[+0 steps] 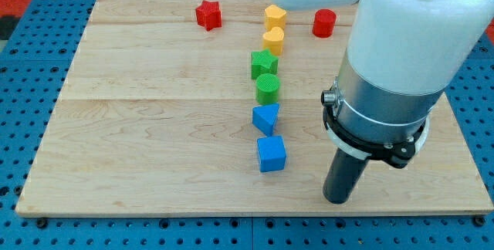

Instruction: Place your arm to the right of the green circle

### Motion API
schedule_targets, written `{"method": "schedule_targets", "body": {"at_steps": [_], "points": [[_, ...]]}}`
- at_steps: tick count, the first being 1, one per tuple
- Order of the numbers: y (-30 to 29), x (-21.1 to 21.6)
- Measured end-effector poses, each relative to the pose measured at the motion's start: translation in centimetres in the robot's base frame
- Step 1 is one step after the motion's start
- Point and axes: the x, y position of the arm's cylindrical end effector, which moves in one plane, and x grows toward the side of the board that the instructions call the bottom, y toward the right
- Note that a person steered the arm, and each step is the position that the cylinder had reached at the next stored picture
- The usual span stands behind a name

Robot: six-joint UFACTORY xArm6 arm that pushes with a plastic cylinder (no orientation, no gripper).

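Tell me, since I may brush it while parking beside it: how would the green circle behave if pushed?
The green circle stands flat on its round face, so it would probably slide, not roll. It nearly touches the green star, so an upward push would likely shove that too. My tip sits well to its lower right.

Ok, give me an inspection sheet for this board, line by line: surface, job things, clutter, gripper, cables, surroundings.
Surface: wooden board, flat, blocks mostly in a column near the middle.
Job's things: green circle sits in the column, below the green star and above the blue triangle; my tip is to its right but nearer the view's bottom, touching no block.
Clutter: red star, yellow hexagon, yellow heart, red cylinder, blue cube.
Grippers: none; only the rod.
Cables: nothing seen.
Surroundings: blue pegboard around the board.
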Motion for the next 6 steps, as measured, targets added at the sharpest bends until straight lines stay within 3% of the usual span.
{"method": "schedule_targets", "body": {"at_steps": [2, 3, 4, 5, 6], "points": [[0.0, 0.0], [1.5, -2.8], [0.1, -11.9], [-2.6, -15.4], [-4.6, -14.9]]}}
